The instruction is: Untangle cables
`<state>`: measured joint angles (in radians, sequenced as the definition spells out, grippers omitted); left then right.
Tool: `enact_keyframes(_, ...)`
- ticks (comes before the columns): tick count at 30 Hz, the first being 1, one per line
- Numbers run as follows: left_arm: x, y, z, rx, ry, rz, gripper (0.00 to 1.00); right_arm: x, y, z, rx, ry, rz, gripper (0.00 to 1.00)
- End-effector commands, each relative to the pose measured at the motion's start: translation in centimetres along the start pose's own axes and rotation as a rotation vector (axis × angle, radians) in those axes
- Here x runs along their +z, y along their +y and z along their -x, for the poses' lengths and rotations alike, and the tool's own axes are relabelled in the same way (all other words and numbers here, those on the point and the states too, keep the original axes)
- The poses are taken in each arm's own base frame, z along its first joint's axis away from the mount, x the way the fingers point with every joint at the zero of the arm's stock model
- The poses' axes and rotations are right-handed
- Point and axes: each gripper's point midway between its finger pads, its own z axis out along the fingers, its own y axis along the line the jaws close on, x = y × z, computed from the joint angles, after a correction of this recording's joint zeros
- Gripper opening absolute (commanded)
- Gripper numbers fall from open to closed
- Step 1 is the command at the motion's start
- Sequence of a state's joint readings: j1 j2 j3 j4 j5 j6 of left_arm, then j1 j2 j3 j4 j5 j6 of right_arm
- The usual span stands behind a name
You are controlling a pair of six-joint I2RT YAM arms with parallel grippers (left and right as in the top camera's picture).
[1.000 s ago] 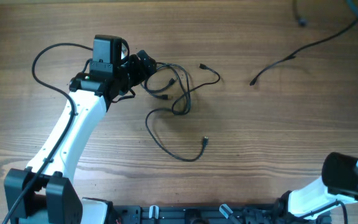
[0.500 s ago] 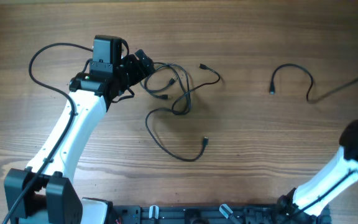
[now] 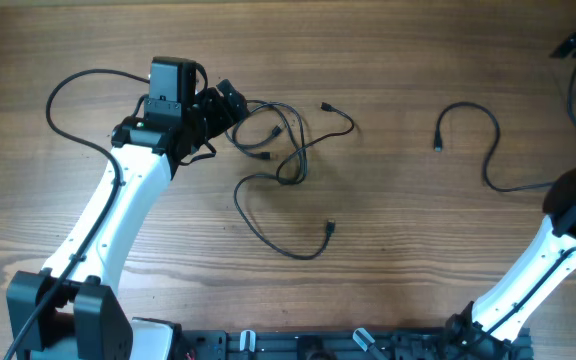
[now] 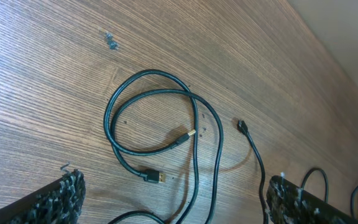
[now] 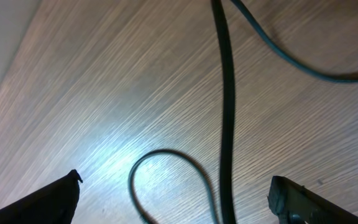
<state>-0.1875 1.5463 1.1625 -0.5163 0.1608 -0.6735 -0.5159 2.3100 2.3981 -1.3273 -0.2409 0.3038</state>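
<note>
You can read no text, label, brand, number or sign in any of the three views.

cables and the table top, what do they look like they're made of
The cables: black jacket with a slight sheen, likely rubber or soft plastic, since they lie in loose curls. Their plug tips: yellowish metal, glinting. The table: brown wood grain, semi-matte. I cannot tell whether it is solid wood or laminate.
</note>
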Motion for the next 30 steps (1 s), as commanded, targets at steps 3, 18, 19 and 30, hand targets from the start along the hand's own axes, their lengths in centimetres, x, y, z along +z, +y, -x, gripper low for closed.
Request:
enact_keyframes(3,-0.2,0.1,0.3,0.015,-0.014,0.007,0.95,-8.4,-1.6,2.2,0.041,-0.294,-0.311,1.00)
enact_keyframes(18,-0.3,-0.3,-0.7,0.020,0.048,-0.032,0.94,-7.6,17.0,-13.1,-0.608,0.138,0.326,0.94)
enact_keyframes(19,-0.4,-0.2,-1.0,0.040,0.068,-0.040,0.94,-7.5,18.3,-14.7,-0.659,0.160,0.337,0.94)
enact_keyframes(30,-2.6,8.5,4.0,-0.261,0.018,0.057,0.94,-4.8,26.7,-31.6,-0.852,0.405,0.284,0.92)
